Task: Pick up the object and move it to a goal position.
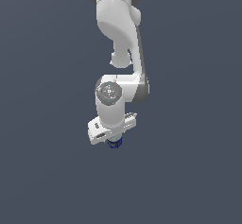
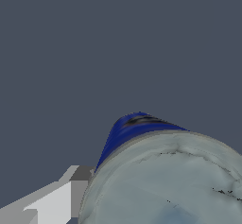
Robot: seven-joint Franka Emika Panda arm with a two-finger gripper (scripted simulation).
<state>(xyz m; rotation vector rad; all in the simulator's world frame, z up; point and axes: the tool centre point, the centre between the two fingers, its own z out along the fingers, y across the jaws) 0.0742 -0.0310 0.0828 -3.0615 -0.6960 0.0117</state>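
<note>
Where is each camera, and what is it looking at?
Exterior view: off the arm, looking at the white arm and gripper; only a bit of the blue can shows beneath it.
Wrist view: on the wrist, close to the can with its grey lid; one finger shows beside it.
Both views show the can.

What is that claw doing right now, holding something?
Gripper: jaws look closed on the can, though the grip itself is mostly hidden.
</note>
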